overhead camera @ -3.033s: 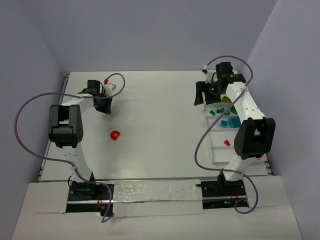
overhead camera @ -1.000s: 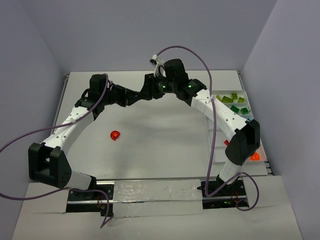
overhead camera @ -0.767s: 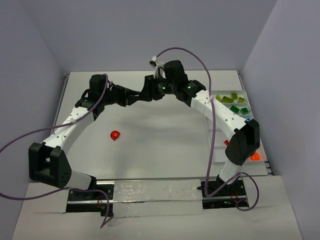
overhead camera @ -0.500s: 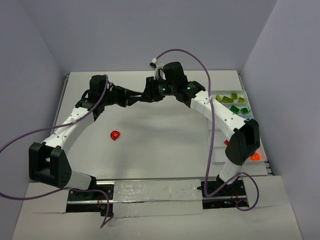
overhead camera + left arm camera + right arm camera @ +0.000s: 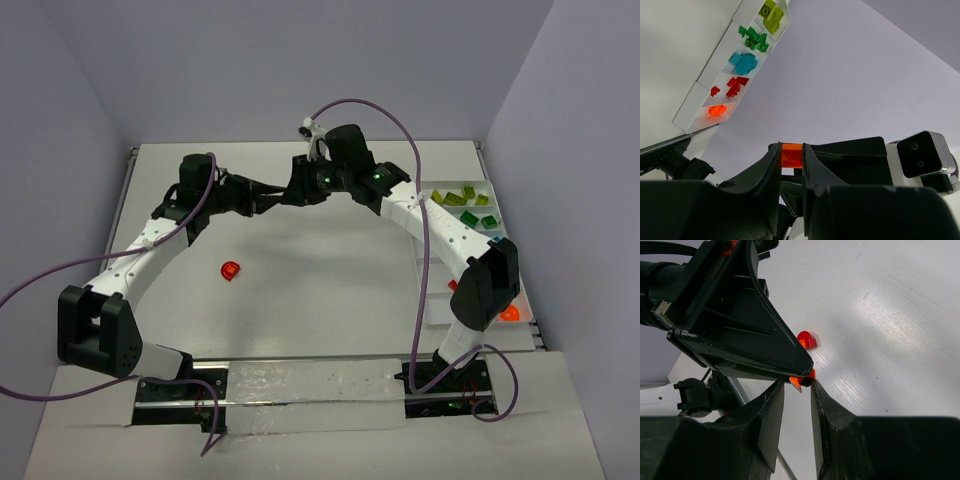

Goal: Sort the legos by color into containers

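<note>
Mid-air handover above the table: the left gripper (image 5: 790, 150) clamps 1 small orange plastic lego brick (image 5: 791, 156). The right gripper (image 5: 796, 385) brackets that brick, but its grip cannot be confirmed. Next, probably: right clamps, left releases, then delivery to the long white plastic divided tray (image 5: 690, 107).

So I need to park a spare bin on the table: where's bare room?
Bare: the wide near-centre stretch between the red lego and the tray. Crowded: far centre, where the left gripper holds the orange lego up to the right gripper, both arms reaching over the table there.
</note>
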`<state>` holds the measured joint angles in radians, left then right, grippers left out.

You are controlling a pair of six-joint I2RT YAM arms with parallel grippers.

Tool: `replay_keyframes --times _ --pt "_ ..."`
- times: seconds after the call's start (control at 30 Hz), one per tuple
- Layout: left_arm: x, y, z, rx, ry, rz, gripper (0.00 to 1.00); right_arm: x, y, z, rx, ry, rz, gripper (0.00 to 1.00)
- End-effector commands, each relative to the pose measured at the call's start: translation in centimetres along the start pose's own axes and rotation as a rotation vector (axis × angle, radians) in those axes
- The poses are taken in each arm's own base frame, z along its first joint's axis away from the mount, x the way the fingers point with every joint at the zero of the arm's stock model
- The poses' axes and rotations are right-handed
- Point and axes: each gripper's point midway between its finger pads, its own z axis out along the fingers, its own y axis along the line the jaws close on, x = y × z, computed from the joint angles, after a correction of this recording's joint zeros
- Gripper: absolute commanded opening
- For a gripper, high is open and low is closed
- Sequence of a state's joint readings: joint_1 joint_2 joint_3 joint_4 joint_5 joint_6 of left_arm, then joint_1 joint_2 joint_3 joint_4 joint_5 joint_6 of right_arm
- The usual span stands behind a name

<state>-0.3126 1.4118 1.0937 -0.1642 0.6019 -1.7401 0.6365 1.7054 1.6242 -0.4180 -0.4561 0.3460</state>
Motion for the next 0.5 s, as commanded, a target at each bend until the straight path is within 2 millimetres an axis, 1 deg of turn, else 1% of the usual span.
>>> replay_keyframes --times 0.0,0.07,0.17,0.33,0.4,0.47 --pt "2.42 -0.93 -1.02 0.026 0.062 -0.005 0.00 -3.41 0.60 -0.76 0.006 -0.103 -0.060 0.34" --pt "2.37 -0.80 -1.01 0.023 0.060 -0.003 0.00 -3.53 0.62 -0.84 0.008 -0.107 -0.062 0.35" --pt "2.39 -0.43 -0.90 0.014 0.062 -0.006 0.00 -3.83 0.62 -1.02 0.017 -0.114 -0.067 0.43" --pt "2.34 -0.45 -0.91 0.013 0.057 0.002 0.00 -4.01 0.54 -1.26 0.029 -0.121 -0.069 0.45" --pt "2.37 -0.48 -0.87 0.014 0.057 0.002 0.00 -3.90 0.61 -1.27 0.024 -0.118 -0.071 0.44" --pt "2.45 -0.46 -0.84 0.013 0.059 0.002 0.00 -3.69 0.64 -1.20 0.018 -0.114 -0.070 0.39"
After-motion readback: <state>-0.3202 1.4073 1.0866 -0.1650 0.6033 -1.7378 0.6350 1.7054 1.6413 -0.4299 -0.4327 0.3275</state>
